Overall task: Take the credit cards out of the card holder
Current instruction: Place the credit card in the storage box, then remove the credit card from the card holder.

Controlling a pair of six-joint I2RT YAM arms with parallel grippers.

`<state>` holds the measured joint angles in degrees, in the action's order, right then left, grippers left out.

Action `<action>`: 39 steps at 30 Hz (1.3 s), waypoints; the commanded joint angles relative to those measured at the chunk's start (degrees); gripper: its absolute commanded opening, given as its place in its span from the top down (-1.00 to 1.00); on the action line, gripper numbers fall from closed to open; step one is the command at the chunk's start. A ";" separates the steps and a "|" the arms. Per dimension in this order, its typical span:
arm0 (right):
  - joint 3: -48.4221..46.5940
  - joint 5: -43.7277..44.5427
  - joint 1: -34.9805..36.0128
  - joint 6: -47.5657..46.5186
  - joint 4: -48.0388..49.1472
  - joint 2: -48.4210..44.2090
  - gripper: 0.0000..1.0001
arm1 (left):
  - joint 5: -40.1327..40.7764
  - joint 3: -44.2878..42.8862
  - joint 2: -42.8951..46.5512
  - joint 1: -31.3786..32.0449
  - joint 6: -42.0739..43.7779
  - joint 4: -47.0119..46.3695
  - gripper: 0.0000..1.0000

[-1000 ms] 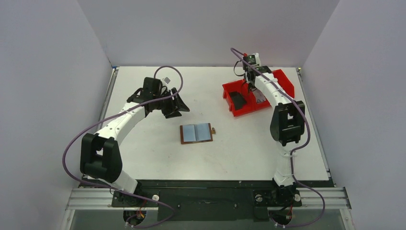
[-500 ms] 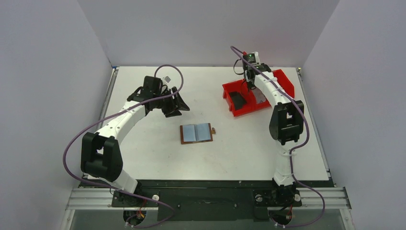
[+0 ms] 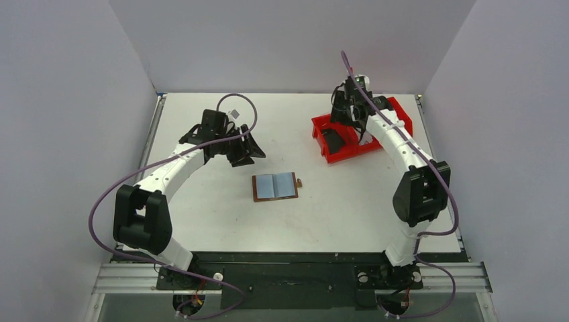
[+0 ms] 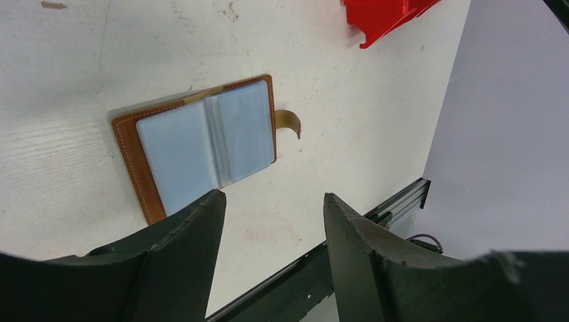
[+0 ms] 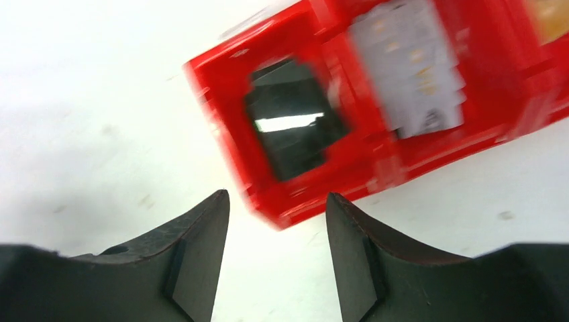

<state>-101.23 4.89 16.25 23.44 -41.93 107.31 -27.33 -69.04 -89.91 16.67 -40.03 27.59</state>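
Lying open on the counter (image 3: 201, 221) with its pale pockets facing up and looking empty, the card holder (image 3: 275, 186) is sitting near the left claw (image 3: 249, 149), which is hovering half open and holding nothing, probably ready to steady it. The right claw (image 5: 275, 199) is hanging over the red bin (image 5: 322, 189), jaws parted and empty, where a black card (image 5: 295, 127) and a pale card (image 5: 409, 67) are resting in neighbouring compartments.

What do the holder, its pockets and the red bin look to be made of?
Holder: brown leather or an imitation, matte, with pale stitching along the edge.
Pockets: smooth pale grey-blue sheet with a faint sheen, likely plastic.
Bin: probably red moulded plastic, glossy, with stiff divider walls; the view is blurred.
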 commanded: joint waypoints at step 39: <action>27.06 -1.31 27.33 21.67 16.64 1.69 1.00 | 9.39 12.01 -9.74 5.05 -2.09 -6.88 1.00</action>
<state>-73.54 -0.16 43.18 45.30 -26.20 108.57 -20.40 -56.84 -98.37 21.23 -42.00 20.45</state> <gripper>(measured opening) 0.002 0.003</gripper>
